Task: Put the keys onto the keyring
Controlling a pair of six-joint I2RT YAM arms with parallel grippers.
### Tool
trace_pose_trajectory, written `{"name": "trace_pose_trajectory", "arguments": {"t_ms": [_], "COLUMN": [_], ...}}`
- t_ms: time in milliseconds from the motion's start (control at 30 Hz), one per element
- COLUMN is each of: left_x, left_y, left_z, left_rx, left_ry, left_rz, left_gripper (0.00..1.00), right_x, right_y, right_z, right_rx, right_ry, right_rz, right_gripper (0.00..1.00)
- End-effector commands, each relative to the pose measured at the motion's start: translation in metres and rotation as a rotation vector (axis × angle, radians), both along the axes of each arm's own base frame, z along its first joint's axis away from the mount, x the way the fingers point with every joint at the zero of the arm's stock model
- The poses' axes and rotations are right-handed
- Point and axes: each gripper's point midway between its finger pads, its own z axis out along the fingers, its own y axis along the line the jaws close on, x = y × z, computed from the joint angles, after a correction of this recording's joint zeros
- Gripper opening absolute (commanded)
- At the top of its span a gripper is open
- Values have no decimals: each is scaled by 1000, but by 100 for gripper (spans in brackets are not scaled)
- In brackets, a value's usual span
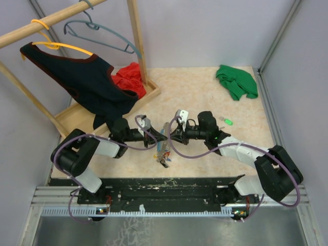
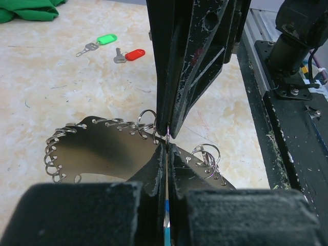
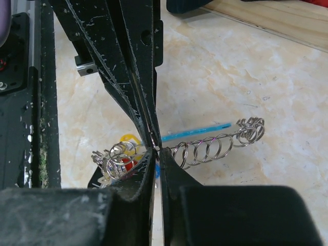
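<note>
Front and centre, left gripper [image 2: 167, 139] and right gripper [image 3: 156, 148] jaws both clamped on the keyring [image 2: 102, 146], keys [image 2: 134, 54] lying well apart.

The left arm [image 1: 84, 154] and right arm [image 1: 259, 156] each have bulky black joints joined by white links, with a purple cable [image 1: 180, 154] looping alongside. The left gripper [image 2: 167, 139] and right gripper [image 3: 156, 148] carry black, wedge-shaped fingers [image 2: 197, 61], scuffed with pale scratches and specks, each pierced by a small round hole.

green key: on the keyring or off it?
Off. The green key lies flat on the table beside the red key, well apart from the keyring in the left wrist view.
</note>
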Motion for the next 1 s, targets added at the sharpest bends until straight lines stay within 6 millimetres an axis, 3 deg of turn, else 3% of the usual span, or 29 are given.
{"name": "trace_pose_trajectory", "arguments": {"t_ms": [0, 133, 300, 433, 533, 833, 867, 967], "left_x": [5, 9, 14, 21, 20, 14, 14, 15], "left_y": [2, 8, 18, 27, 31, 39, 38, 36], "left_z": [12, 8, 5, 10, 14, 22, 21, 20], "left_rx": [-2, 24, 33, 23, 7, -92, -90, -89], "left_ry": [-55, -56, -70, -108, -144, -233, -229, -224], "left_rz": [37, 94, 182, 267, 285, 321, 317, 308], "left_gripper": [0, 0, 0, 0, 0, 0, 0, 0], "right_x": [1, 2, 18, 32, 37, 41, 41, 50], "right_y": [3, -5, -33, -65, -79, -92, -95, -109], "right_z": [36, 49, 65, 66, 63, 33, 30, 21], "right_rx": [68, 73, 69, 56, 11, -171, -189, -236], "right_ry": [-80, -59, 10, 133, 191, 323, 331, 342], "right_rz": [11, -61, -329, -607, -716, -813, -829, -901], "right_gripper": [12, 38, 71, 85, 86, 87, 84, 53]}}
